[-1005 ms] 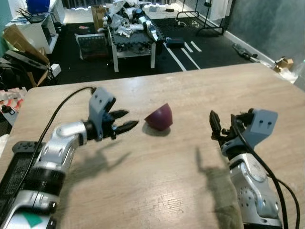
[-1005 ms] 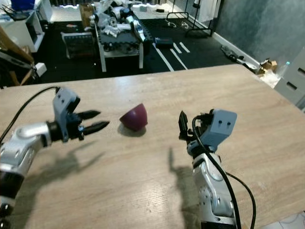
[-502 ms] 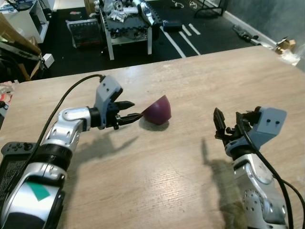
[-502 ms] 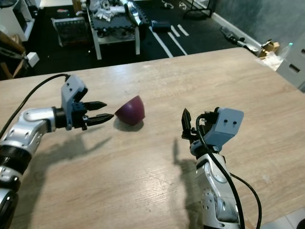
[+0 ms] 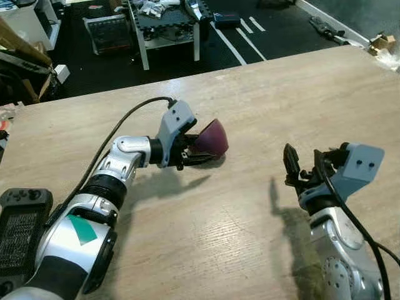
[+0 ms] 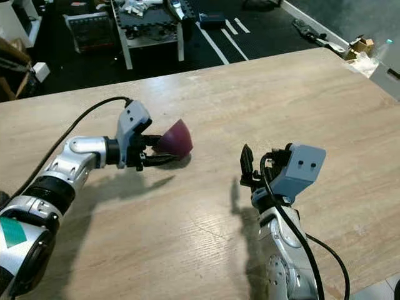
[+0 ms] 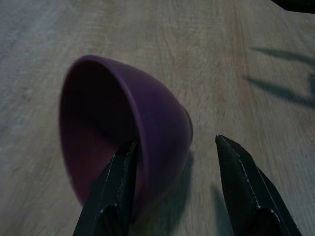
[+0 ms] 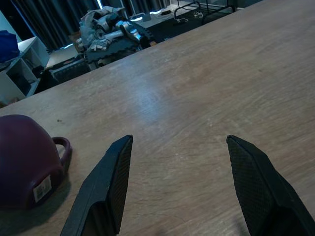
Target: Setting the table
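Lying tipped on its side on the table [image 5: 250, 212], the mug [image 5: 211, 137] is straddled at its rim by the spread left gripper [image 5: 195, 151], not yet clamped. The right gripper [image 5: 299, 172] is held apart, fingers spread.

**My two arms over the table**

My left arm [image 5: 103, 181] reaches forward and inward, elbow bent, silver forearm low over the surface, its cable arching up behind the grey wrist block. My left gripper [image 5: 199, 150] points to my right with its two black fingers [image 7: 118, 191] spread; one finger sits inside the rim of the purple mug [image 5: 210, 138] and the other outside its wall, not yet pressed together. My right arm [image 5: 337, 250] stands nearly upright from the near edge. My right gripper [image 8: 177, 187] holds nothing, its long fingers [image 8: 106, 184] parted wide and aimed across the table.
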You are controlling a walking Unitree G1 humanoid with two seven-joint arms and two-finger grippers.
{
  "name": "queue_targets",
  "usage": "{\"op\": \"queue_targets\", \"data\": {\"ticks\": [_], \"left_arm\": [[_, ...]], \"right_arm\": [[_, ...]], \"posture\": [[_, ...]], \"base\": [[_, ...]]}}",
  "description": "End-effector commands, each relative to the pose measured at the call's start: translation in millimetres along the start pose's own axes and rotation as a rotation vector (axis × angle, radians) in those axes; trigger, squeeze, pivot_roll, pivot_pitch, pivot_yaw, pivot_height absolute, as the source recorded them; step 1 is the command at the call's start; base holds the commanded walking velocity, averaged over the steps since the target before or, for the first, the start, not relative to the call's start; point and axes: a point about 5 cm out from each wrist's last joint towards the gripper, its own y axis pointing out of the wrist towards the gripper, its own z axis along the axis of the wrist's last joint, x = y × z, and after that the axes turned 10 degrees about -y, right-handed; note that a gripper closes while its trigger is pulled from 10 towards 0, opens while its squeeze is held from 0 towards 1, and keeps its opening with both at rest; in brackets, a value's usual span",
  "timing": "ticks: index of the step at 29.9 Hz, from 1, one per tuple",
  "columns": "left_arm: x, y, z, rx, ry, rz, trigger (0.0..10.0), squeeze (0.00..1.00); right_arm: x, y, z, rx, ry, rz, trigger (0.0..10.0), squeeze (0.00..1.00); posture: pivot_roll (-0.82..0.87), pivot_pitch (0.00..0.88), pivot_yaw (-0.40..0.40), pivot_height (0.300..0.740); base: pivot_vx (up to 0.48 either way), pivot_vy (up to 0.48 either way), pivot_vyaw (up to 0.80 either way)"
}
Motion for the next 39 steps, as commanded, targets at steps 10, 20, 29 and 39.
{"op": "queue_targets", "data": {"ticks": [10,20,29,39], "left_arm": [[1.3,3.7,-8,-0.043,0.036,0.013,0.0,0.0],[-1.8,2.3,-3,-0.022,0.075,0.042,0.0,0.0],[-14.0,-2.8,37,0.152,0.14,0.206,10.0,0.0],[-8.0,-0.9,68,0.303,0.215,0.262,10.0,0.0]], "right_arm": [[-3.3,-1.7,-4,-0.015,0.022,-0.005,10.0,0.0],[-5.1,-0.6,-5,-0.013,0.031,-0.004,10.0,0.0],[-9.8,0.1,-7,-0.01,0.045,0.001,10.0,0.0],[-19.4,3.2,-10,-0.004,0.054,0.027,10.0,0.0]], "posture": [[0.01,0.272,0.163,0.74],[0.02,0.258,0.164,0.74],[0.06,0.232,0.166,0.74],[0.08,0.2,0.163,0.74]], "base": [[0.0,0.0,0.0],[0.0,0.0,0.0],[0.0,0.0,0.0],[0.0,0.0,0.0]]}}
